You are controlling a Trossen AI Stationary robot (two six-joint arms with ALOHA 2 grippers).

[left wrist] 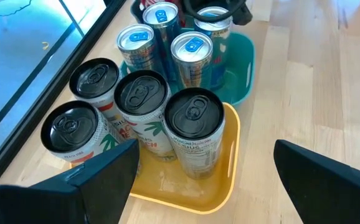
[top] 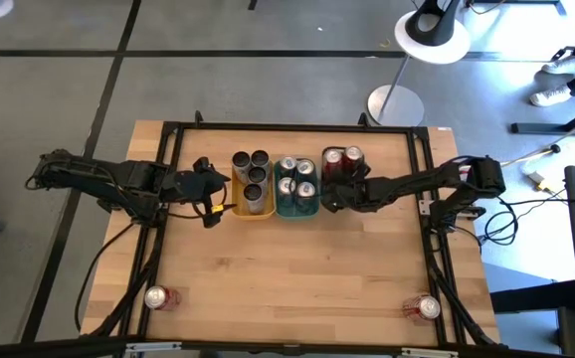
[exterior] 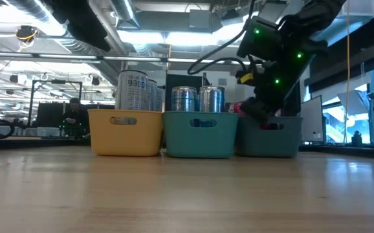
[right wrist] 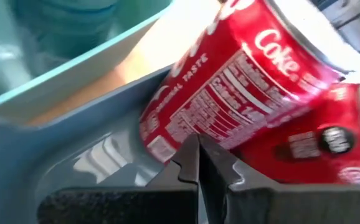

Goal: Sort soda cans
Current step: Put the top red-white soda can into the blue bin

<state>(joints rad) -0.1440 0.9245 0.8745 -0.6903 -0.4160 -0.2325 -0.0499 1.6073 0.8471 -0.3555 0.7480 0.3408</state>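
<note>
Three trays stand side by side at the table's far middle. The yellow tray (top: 253, 209) holds several dark-topped soda cans (left wrist: 142, 93), and the teal tray (top: 297, 211) holds several silver-topped cans (left wrist: 192, 46). The dark tray (right wrist: 74, 155) holds red cans; one red can (right wrist: 242, 81) is tilted and leans on another (right wrist: 317, 149). My left gripper (top: 211, 194) hovers open just left of the yellow tray, and its fingers (left wrist: 105, 180) are clear of the cans. My right gripper (right wrist: 198, 158) is shut and reaches down into the dark tray. My right gripper's shut fingertips (right wrist: 192, 146) lie against the tilted red can's side wall near its lower end (right wrist: 167, 140). They come from the table's right side, slanting down. The can rests tilted inside the dark tray, its top end toward the other red can.
Two more red cans lie on the bare wood near the front corners, one at the left (top: 158, 296) and one at the right (top: 425, 307). A black frame (top: 168, 134) runs around the table. The wide middle and near part of the tabletop (top: 297, 278) is bare wood.
</note>
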